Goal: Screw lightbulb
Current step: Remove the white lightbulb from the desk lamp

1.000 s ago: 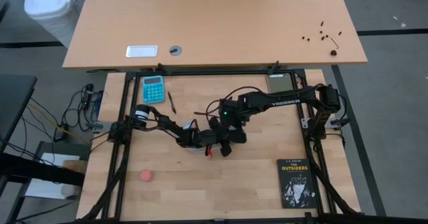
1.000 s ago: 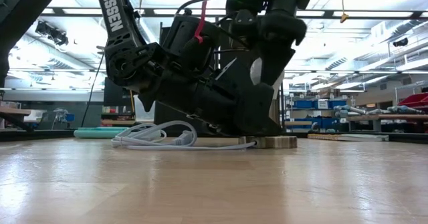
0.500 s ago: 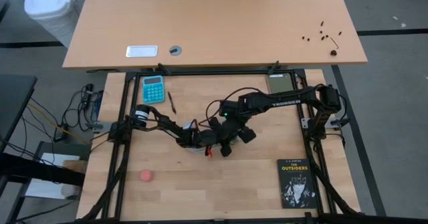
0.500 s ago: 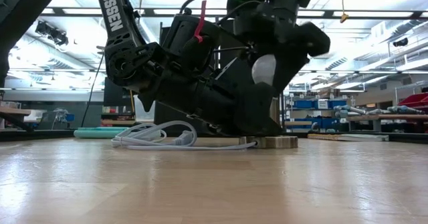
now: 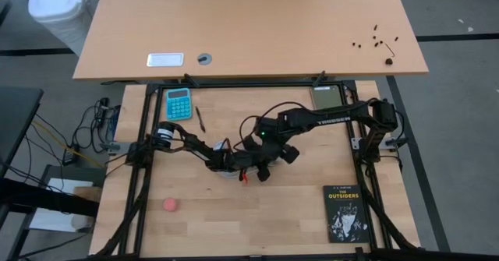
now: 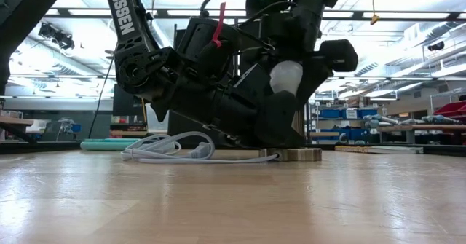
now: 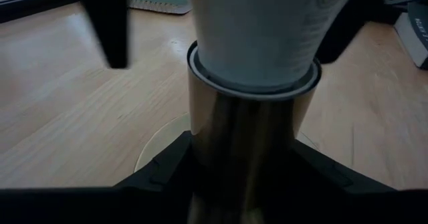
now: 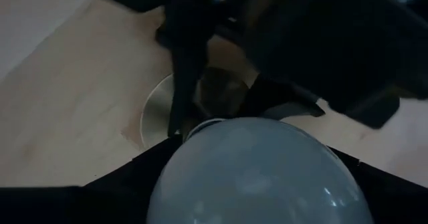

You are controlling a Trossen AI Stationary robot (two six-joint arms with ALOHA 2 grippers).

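Lightbulb [image 6: 286, 76] stood upright in the metal socket [image 7: 244, 150] at worktop [image 5: 257, 214] center. Left claw [image 7: 241, 158] was clamped on socket, reaching in from 9 o'clock. Right claw [image 8: 257, 160] sat over the bulb from 3 o'clock, fingers at both sides; couldn't tell if gripping. White cord [image 6: 171, 151] beside the socket.

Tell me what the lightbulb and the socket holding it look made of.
The lightbulb: frosted white glass or plastic, judging by its matte, faintly glossy dome. The socket: apparently polished metal, with a shiny, mirror-like barrel and round base disc.
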